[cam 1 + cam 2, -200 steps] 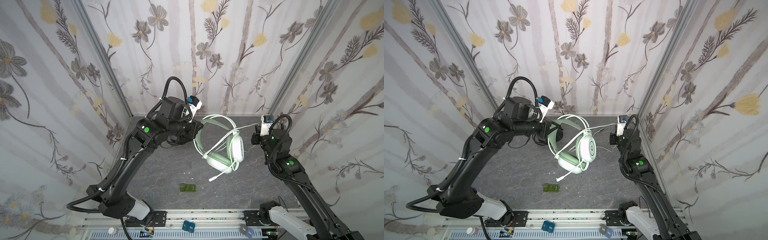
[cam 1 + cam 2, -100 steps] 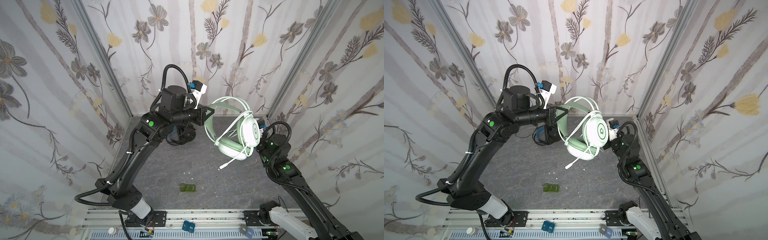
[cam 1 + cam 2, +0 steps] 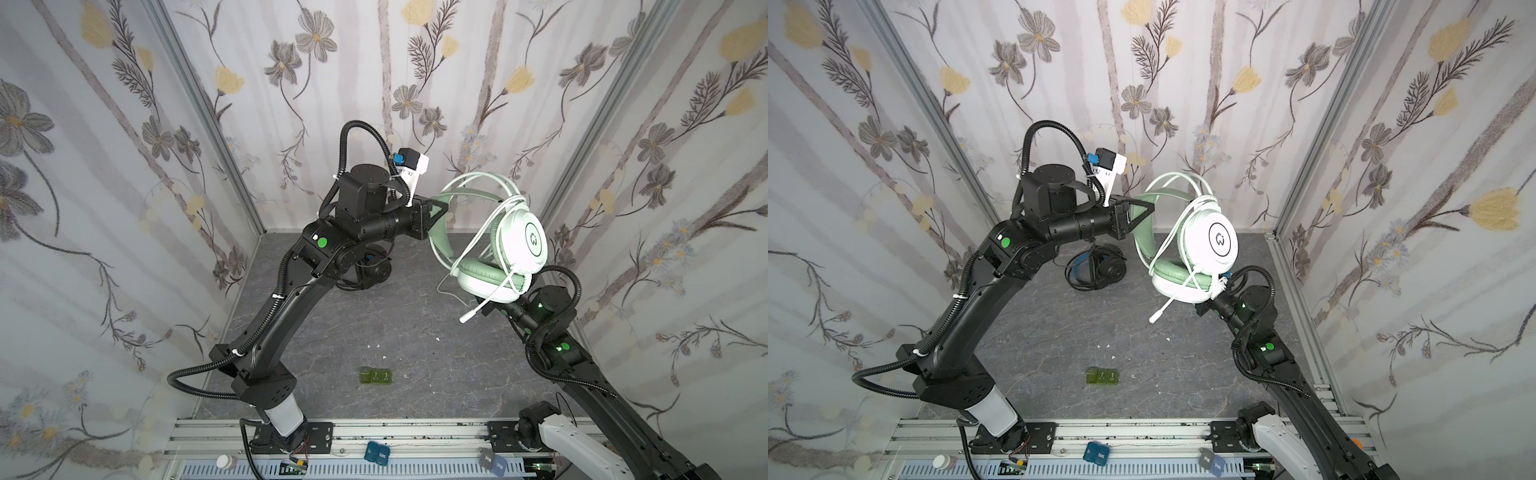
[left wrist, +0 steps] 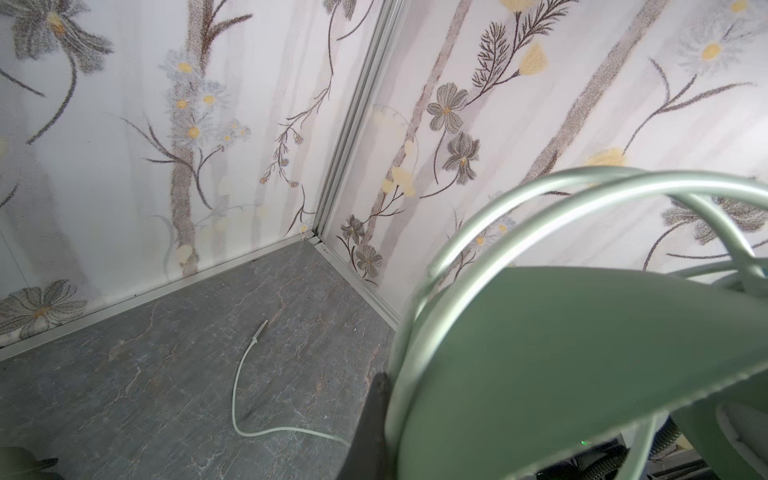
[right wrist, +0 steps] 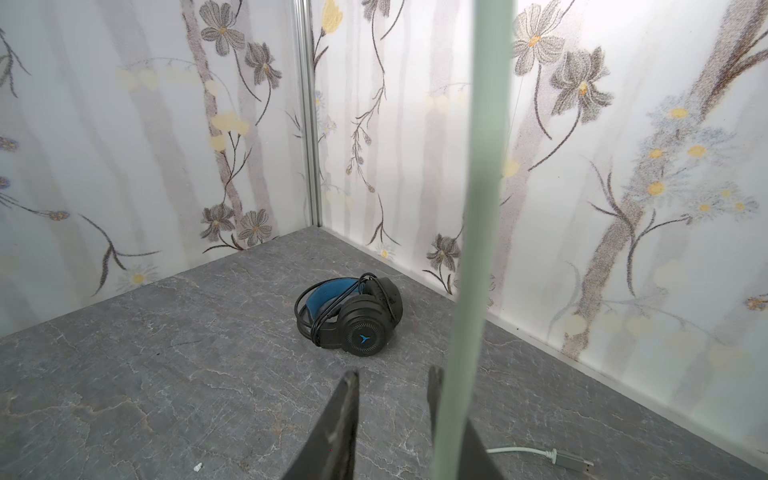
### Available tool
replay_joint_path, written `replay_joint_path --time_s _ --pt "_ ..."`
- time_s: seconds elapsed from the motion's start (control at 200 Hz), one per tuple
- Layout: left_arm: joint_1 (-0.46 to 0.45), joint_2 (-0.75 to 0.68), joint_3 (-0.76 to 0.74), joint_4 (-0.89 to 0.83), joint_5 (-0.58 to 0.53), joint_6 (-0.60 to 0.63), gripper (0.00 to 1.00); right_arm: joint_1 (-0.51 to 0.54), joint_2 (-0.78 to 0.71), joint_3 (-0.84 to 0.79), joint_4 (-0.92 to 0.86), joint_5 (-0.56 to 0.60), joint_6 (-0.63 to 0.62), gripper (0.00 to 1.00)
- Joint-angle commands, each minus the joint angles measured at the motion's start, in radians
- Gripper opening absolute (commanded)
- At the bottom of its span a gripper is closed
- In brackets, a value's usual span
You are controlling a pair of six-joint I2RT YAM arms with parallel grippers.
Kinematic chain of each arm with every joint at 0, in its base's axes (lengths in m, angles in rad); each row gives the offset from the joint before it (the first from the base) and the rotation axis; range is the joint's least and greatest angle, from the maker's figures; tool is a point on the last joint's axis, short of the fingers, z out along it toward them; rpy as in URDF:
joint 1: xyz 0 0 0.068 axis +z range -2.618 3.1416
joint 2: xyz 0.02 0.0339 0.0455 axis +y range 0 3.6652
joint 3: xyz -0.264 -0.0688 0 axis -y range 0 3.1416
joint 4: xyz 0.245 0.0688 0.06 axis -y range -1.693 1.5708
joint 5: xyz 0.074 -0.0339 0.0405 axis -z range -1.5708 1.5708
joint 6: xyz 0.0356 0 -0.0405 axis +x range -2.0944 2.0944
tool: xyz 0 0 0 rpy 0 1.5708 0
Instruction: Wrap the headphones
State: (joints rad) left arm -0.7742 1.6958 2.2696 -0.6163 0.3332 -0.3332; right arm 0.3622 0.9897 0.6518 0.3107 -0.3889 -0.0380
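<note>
One mint-green headset (image 3: 521, 241), one black headset (image 5: 365, 330), three green tiles (image 3: 376, 376).

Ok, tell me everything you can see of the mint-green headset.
The mint-green headset hangs in the air above the table, the left gripper shut on its green inner band. Glossy white cups with a ringed logo, green cushions, twin pale hoops on top, boom mic pointing down. Its pale cable loops over cups and hoops; a loose end lies on the table. The right gripper, open, sits beneath it; contact unclear.
</note>
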Motion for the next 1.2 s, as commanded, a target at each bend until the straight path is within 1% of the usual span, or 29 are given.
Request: replay_joint_path --time_s 0.0,0.055,0.17,0.23,0.41,0.57,0.689,0.799,0.909,0.994,1.089,1.194 --pt "-0.001 0.014 0.043 0.098 0.001 -0.049 0.0 0.001 -0.004 -0.028 0.094 -0.032 0.031 0.3" --pt "-0.002 0.025 0.07 0.089 -0.002 -0.047 0.0 0.001 -0.012 -0.048 0.1 -0.033 0.035 0.32" --pt "-0.003 0.043 0.112 0.074 -0.005 -0.046 0.0 0.001 -0.026 -0.095 0.112 -0.029 0.055 0.42" --pt "-0.002 0.048 0.13 0.073 -0.006 -0.043 0.0 0.0 -0.031 -0.117 0.116 -0.023 0.067 0.45" --pt "-0.002 0.076 0.198 0.047 -0.013 -0.041 0.0 -0.002 -0.039 -0.182 0.147 -0.016 0.11 0.43" --pt "-0.002 0.071 0.2 0.053 -0.034 -0.042 0.0 -0.004 -0.033 -0.218 0.169 -0.008 0.13 0.37" --pt "-0.001 0.064 0.193 0.068 -0.054 -0.049 0.0 -0.005 -0.034 -0.239 0.177 0.017 0.146 0.3" --pt "0.0 0.057 0.18 0.085 -0.067 -0.056 0.0 -0.004 -0.032 -0.249 0.174 0.022 0.147 0.2" --pt "0.0 0.048 0.154 0.104 -0.092 -0.063 0.0 -0.003 -0.036 -0.253 0.153 0.067 0.136 0.08" --pt "0.0 0.041 0.129 0.137 -0.152 -0.084 0.0 -0.002 -0.03 -0.243 0.114 0.107 0.123 0.0" --pt "0.0 0.036 0.077 0.206 -0.24 -0.121 0.0 0.009 -0.021 -0.224 0.086 0.139 0.108 0.0" --pt "0.0 0.028 -0.009 0.326 -0.354 -0.181 0.0 0.031 -0.014 -0.203 0.041 0.164 0.079 0.0"
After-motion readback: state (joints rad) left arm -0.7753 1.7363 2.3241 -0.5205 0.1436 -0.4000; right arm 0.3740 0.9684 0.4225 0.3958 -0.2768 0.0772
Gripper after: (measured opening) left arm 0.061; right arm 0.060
